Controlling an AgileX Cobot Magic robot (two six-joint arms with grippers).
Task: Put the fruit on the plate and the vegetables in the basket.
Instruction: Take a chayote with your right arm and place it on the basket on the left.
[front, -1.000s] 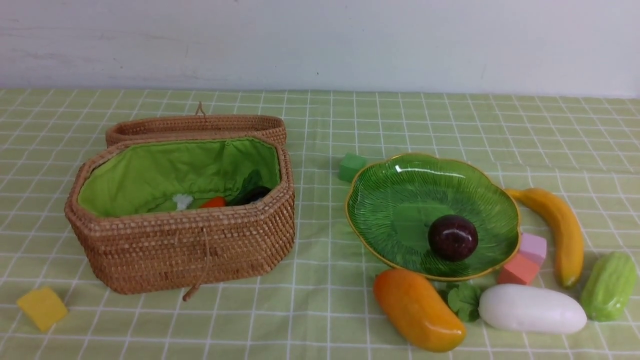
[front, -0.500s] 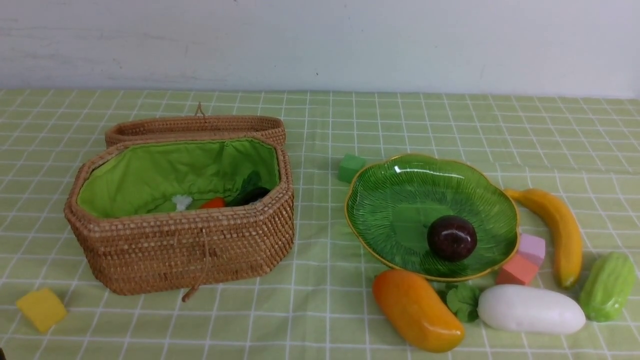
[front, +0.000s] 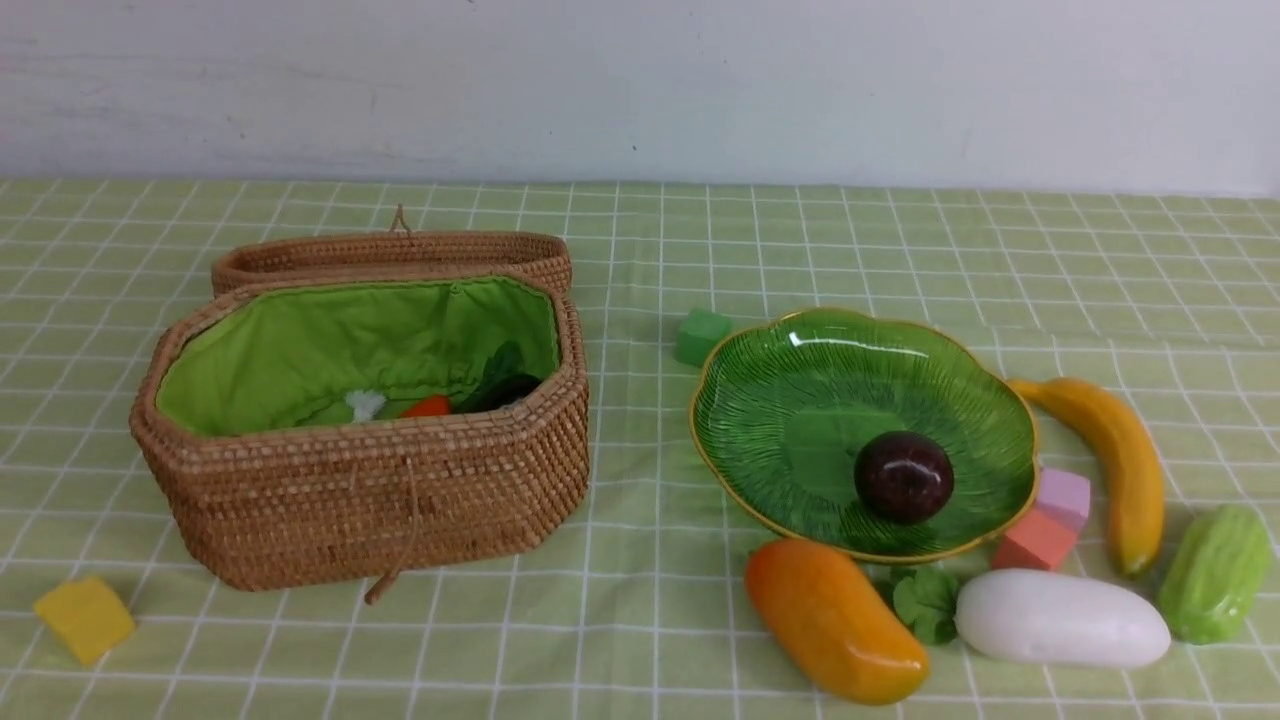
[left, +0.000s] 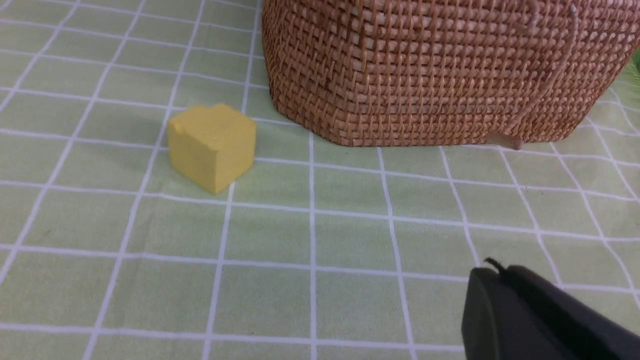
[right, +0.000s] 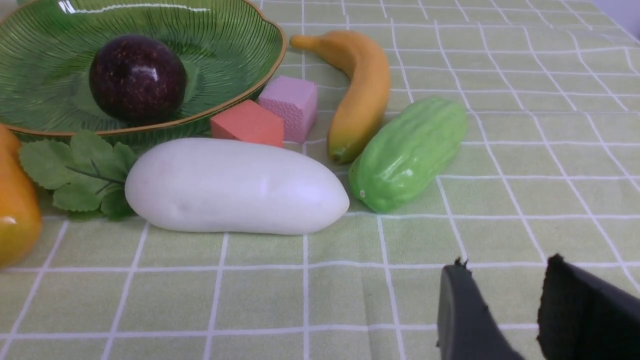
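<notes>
1. Front view: basket (front: 360, 440) open, lid (front: 390, 255) behind it; maroon ball (front: 903, 477) on plate (front: 800, 400); no claw visible.
2. Left wrist view: left gripper (left: 520, 305) clenched, empty; basket wall ahead (yellow cube (left: 212, 146) beside it).
3. Right wrist view: right gripper (right: 505, 300) parted, empty; white oval (right: 235, 186), gourd (right: 410, 152), banana (right: 362, 85) lie ahead on cloth.

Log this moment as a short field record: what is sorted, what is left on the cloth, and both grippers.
on plate: maroon ball
in basket: red-orange piece, other items partly hidden
fruit left: mango, banana
vegetables left: white oval, gourd, leaf sprig
left gripper: shut, empty, near yellow cube
right gripper: open, empty
</notes>
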